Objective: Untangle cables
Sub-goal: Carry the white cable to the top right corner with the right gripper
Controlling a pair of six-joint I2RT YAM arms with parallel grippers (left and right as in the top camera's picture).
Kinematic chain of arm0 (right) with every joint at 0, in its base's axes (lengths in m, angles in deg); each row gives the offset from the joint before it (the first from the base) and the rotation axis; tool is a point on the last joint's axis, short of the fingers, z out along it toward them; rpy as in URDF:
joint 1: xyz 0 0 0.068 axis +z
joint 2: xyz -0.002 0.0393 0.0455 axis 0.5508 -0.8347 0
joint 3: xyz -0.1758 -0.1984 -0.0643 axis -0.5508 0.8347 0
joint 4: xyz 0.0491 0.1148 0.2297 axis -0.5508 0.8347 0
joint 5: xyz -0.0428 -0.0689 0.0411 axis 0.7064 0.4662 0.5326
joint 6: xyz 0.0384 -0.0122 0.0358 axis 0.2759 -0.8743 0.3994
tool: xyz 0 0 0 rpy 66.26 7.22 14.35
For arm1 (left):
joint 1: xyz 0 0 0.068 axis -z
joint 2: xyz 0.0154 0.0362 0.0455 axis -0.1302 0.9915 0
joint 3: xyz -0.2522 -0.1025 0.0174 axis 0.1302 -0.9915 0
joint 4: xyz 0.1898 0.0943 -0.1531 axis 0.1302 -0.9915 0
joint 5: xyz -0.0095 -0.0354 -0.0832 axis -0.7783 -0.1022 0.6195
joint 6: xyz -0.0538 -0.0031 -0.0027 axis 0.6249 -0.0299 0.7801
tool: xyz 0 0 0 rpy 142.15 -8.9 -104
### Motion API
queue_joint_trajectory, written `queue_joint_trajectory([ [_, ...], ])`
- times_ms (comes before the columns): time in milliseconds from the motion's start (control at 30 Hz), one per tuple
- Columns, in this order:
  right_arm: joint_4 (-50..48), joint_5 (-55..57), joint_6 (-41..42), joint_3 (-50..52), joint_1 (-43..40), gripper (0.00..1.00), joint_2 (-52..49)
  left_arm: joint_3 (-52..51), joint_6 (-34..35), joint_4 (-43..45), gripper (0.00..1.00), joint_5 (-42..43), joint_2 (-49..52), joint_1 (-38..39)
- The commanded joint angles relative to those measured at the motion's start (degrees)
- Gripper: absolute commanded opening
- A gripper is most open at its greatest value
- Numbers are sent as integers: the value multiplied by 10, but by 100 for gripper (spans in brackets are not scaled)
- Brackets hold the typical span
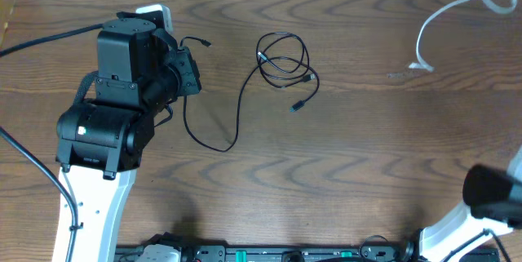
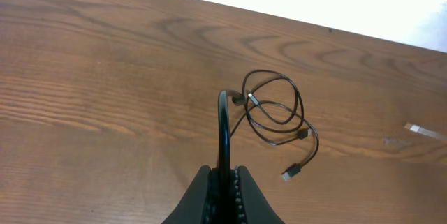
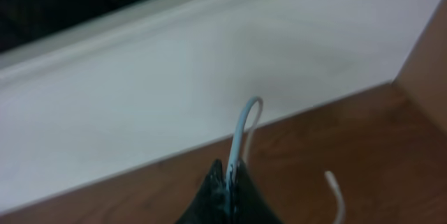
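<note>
on the table (image 1: 367, 148), overhead: black cable (image 1: 284, 59) coiled near 12 o'clock, tail running to 9 o'clock; white cable (image 1: 424, 46) at 2 o'clock, well apart.
left wrist: left gripper (image 2: 225, 182) pinching black cable, coil ahead at 1 o'clock.
right wrist: right gripper (image 3: 229, 182) clamped on white cable.
tip: likely pull tail slowly toward 9 o'clock so loops open, not knot.
writing: none readable.

I take this for a robotics lab bench. A wood-grain table (image 1: 367, 156) backs onto a plain white panel (image 3: 174, 77). A black-and-white left arm (image 1: 114, 107) and a right arm (image 1: 481, 201) stand at it, and a rail (image 1: 269, 254) with black fittings runs along the near edge. Thick black wiring (image 1: 33, 42) trails off the left arm.
</note>
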State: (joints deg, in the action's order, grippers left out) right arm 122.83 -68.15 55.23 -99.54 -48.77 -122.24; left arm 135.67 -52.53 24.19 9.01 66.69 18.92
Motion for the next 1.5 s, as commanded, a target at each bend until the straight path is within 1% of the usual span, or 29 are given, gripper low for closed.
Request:
queue_joint_trajectory([
  [0, 20, 16, -14, -91, -39, 1, -61, 0, -5, -2, 8, -3, 3, -2],
  [233, 1, 12, -17, -103, -102, 1, -135, 0, -5, -2, 8, -3, 3, -2],
  [300, -8, 12, -29, -103, -115, 1, -160, 0, -3, -2, 8, -3, 3, -2],
  [400, -15, 15, -44, -103, -127, 1, -206, 0, -3, -2, 8, -1, 7, -1],
  [600, 4, 15, -44, -103, -133, 1, -279, 0, -3, -10, 8, 2, 19, -1],
  [633, 11, 14, -43, -103, -133, 4, -291, 0, -3, -10, 7, 8, 21, -1],
  [667, 20, 14, -42, -103, -133, 11, -301, 0, -3, -9, 7, 10, 22, -1],
  [700, 28, 14, -42, -103, -133, 22, -308, 0, -3, -8, 8, 10, 24, -1],
  [733, 36, 14, -42, -103, -133, 40, -312, 0, -3, -7, 8, 10, 25, -1],
  [767, 42, 14, -42, -103, -133, 53, -315, 0, -3, -8, 7, 10, 27, -1],
  [867, 55, 12, -42, -103, -133, 87, -314, 0, -3, -8, 8, 10, 31, -1],
  [1000, 86, 12, -42, -103, -132, 99, -302, 0, -3, -8, 8, 14, 33, -1],
  [1167, 151, -7, -37, -103, -126, 99, -281, 0, -3, -8, 7, 37, 38, -1],
  [1267, 202, -102, -48, -103, -123, 99, -263, 0, -4, -8, 8, 73, 53, -1],
  [1367, 249, -275, -133, -103, -106, 99, -256, 0, -5, -8, 8, 85, 75, 4],
  [1400, 279, -329, -172, -103, -88, 99, -256, 0, -5, -7, 8, 85, 88, 9],
  [1467, 306, -331, -179, -100, -62, 99, -258, 0, -5, -5, 8, 85, 109, 17],
])
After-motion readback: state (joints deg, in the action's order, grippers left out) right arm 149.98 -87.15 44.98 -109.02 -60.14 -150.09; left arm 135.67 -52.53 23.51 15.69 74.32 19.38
